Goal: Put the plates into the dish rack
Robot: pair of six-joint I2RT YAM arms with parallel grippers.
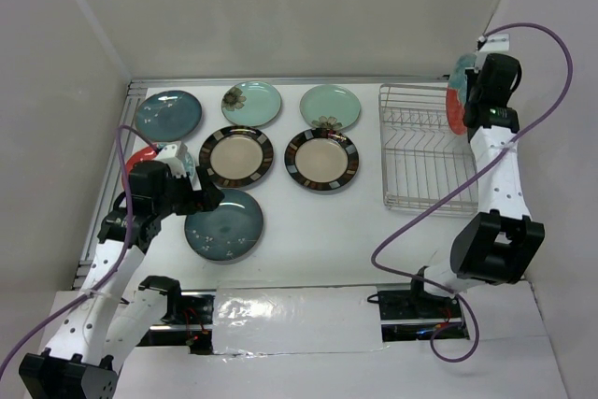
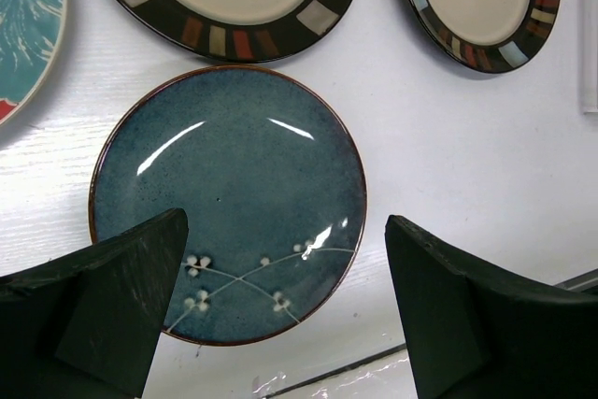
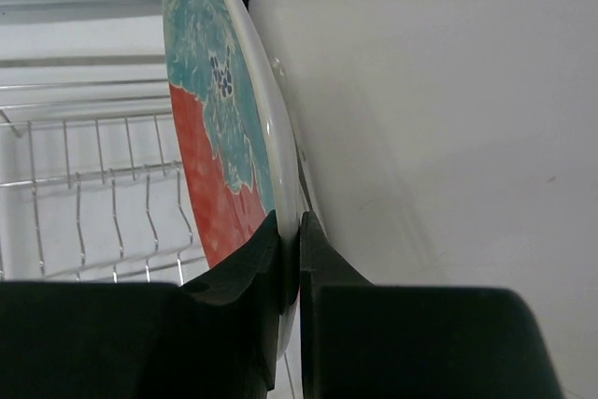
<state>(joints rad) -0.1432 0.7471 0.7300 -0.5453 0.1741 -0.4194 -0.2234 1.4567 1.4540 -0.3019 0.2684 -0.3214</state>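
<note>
Wall [image 3: 448, 137] crowds red plate [image 3: 210, 203]; dish rack [image 1: 416, 151] slots free.

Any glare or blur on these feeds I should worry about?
Left wrist: two bright glare streaks on the dark teal plate, otherwise sharp. Right wrist: the red and teal plate reads clearly. Top external: even light, glare on the shiny tape strip and the plates.

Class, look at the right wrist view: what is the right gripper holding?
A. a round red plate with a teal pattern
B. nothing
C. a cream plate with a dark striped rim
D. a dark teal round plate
A: the right gripper is shut on the rim of the round red ceramic plate with a teal pattern, held on edge.
</note>
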